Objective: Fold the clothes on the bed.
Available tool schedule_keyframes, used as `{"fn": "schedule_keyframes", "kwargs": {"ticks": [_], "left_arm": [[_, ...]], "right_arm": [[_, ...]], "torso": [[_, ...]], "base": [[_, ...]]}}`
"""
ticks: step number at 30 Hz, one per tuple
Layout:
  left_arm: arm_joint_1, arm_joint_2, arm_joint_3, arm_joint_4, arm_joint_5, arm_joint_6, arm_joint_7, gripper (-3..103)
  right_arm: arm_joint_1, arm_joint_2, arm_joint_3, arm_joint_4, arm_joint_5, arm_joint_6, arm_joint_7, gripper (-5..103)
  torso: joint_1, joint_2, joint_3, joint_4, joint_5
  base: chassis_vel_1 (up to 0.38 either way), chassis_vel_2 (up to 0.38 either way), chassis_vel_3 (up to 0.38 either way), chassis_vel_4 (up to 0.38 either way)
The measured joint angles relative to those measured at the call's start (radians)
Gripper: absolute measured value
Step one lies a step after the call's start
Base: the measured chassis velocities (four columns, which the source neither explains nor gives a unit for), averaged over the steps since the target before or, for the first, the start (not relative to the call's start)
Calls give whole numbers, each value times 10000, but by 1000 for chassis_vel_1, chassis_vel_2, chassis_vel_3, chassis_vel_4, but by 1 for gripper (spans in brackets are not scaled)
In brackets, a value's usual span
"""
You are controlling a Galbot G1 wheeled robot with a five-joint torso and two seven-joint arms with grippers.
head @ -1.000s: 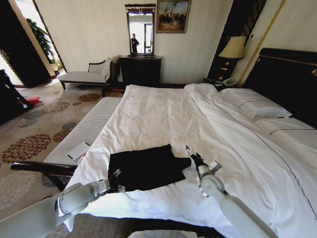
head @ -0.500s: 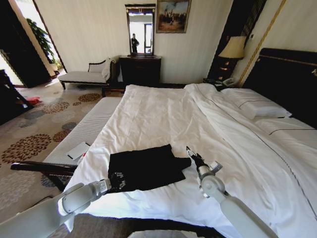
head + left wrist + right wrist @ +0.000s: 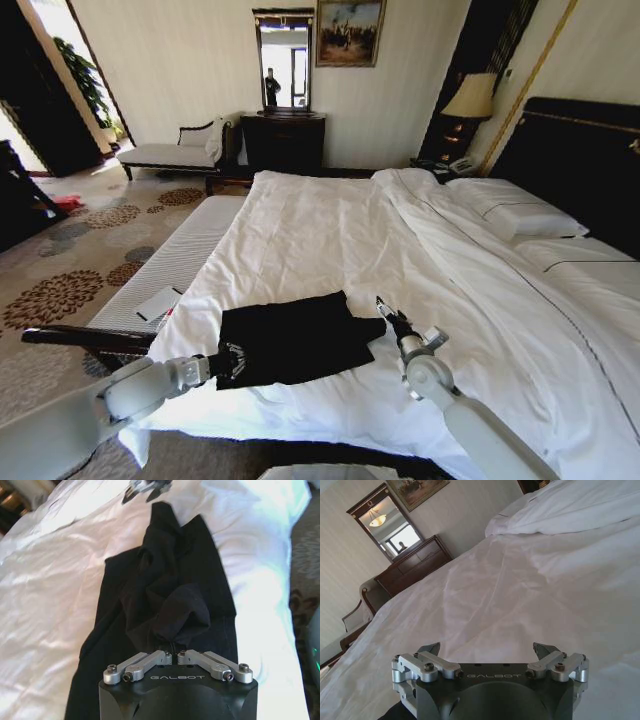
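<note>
We have the black T-shirt [image 3: 295,338] lying on the bed [image 3: 330,230], near its foot edge and well away from the pillows [image 3: 515,212]. It already looks partly folded — a compact, roughly rectangular bundle rather than a spread shirt, with one flap poking out toward the headboard side. Judging by that shape, we are somewhere in the middle of the job: the sleeves seem tucked in, but the bundle is still long and loose.

Our left gripper [image 3: 232,362] is at the shirt's end nearest the foot edge. In the left wrist view its fingers [image 3: 142,661] are drawn together on a bunched lump of the black fabric [image 3: 180,617], so we are pinching the shirt there.

Our right gripper [image 3: 392,319] sits just beside the shirt, on the side toward the pillows, over the white sheet. In the right wrist view its fingertips [image 3: 431,649] stand wide apart with nothing between them — released and idle.

What we judge is left: at least one more fold across the length, then smoothing the lumpy middle.
</note>
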Motion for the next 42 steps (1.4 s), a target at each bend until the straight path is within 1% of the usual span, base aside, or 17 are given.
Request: {"fn": "schedule_keyframes", "kwargs": {"ticks": [2, 3, 4, 5, 8, 9, 11, 13, 14, 17, 19, 20, 23, 34, 40, 41, 42], "left_arm": [[25, 191, -250, 102, 21, -591, 473, 0], [79, 321, -446, 195, 108, -1084, 803, 0], [124, 401, -556, 253, 188, -1369, 1014, 0], [124, 401, -556, 253, 188, -1369, 1014, 0], [248, 638, -927, 508, 499, -2168, 1690, 0], [248, 638, -927, 508, 499, -2168, 1690, 0], [260, 722, -1063, 651, 614, -2449, 1950, 0], [264, 822, -1230, 919, 829, -2845, 2403, 0], [264, 822, -1230, 919, 829, -2845, 2403, 0], [262, 861, -1393, 1399, 1241, -3550, 3261, 0], [260, 857, -1449, 1622, 1368, -3829, 3676, 0], [260, 857, -1449, 1622, 1368, -3829, 3676, 0], [259, 816, -1537, 1893, 1538, -4178, 4238, 0], [242, 683, -1762, 2485, 1756, -4348, 4499, 0], [251, 573, -1778, 2616, 1699, -4600, 4335, 0], [254, 541, -1773, 2615, 1648, -4637, 4288, -2], [255, 510, -1779, 2614, 1589, -4682, 4264, 3]], "right_arm": [[21, 1, -14, 0, -2, 0, -2, 100], [34, 1, -23, -1, -4, 0, -6, 100], [33, -1, -24, -1, -4, 0, -8, 100], [33, -1, -24, -1, -4, 0, -8, 100], [17, -15, -24, -9, -27, 0, -17, 100], [17, -15, -24, -9, -27, 0, -17, 100], [-6, -15, -18, -9, -40, 0, -19, 100], [-67, -3, 9, 3, -73, 1, -19, 100], [-67, -3, 9, 3, -73, 1, -19, 100], [-199, 11, 90, 57, -119, 3, -19, 100], [-272, 8, 154, 85, -135, 4, -18, 100], [-272, 8, 154, 85, -135, 4, -18, 100], [-406, -27, 302, 135, -142, 5, -17, 100], [-581, -50, 399, 185, -228, 11, -9, 100], [-580, -60, 388, 185, -253, 13, 1, 100], [-571, -67, 382, 185, -261, 13, 2, 100], [-558, -80, 378, 184, -263, 13, 2, 100]], "torso": [[0, 0, 0, 0, 0], [0, 0, 0, -1, -1], [0, 0, 0, 0, -1], [0, 0, 0, 0, -1], [0, 0, 0, 1, -2], [0, 0, 0, 1, -2], [0, 0, 1, 0, -1], [0, 0, 0, 0, -1], [0, 0, 0, 0, -1], [0, 0, 0, -1, -2], [0, 0, 0, 0, -2], [0, 0, 0, 0, -2], [0, 1, 0, 0, -2], [0, 1, 0, 0, -1], [0, 0, 0, 0, 0], [0, 0, 0, 0, -1], [0, 0, 0, 1, -1]], "base": [[0, 0, 0, 0], [0, 0, 0, 0], [0, 0, 0, 0], [0, 0, 0, 0], [0, 0, 0, 0], [0, 0, 0, 0], [0, 0, 0, 0], [0, 0, 0, 0], [0, 0, 0, 0], [0, 0, 0, 0], [0, 0, 0, 0], [0, 0, 0, 0], [0, 0, 0, 0], [0, 0, 0, 0], [0, 0, 0, 0], [0, 0, 0, 0], [0, 0, 0, 0]]}}
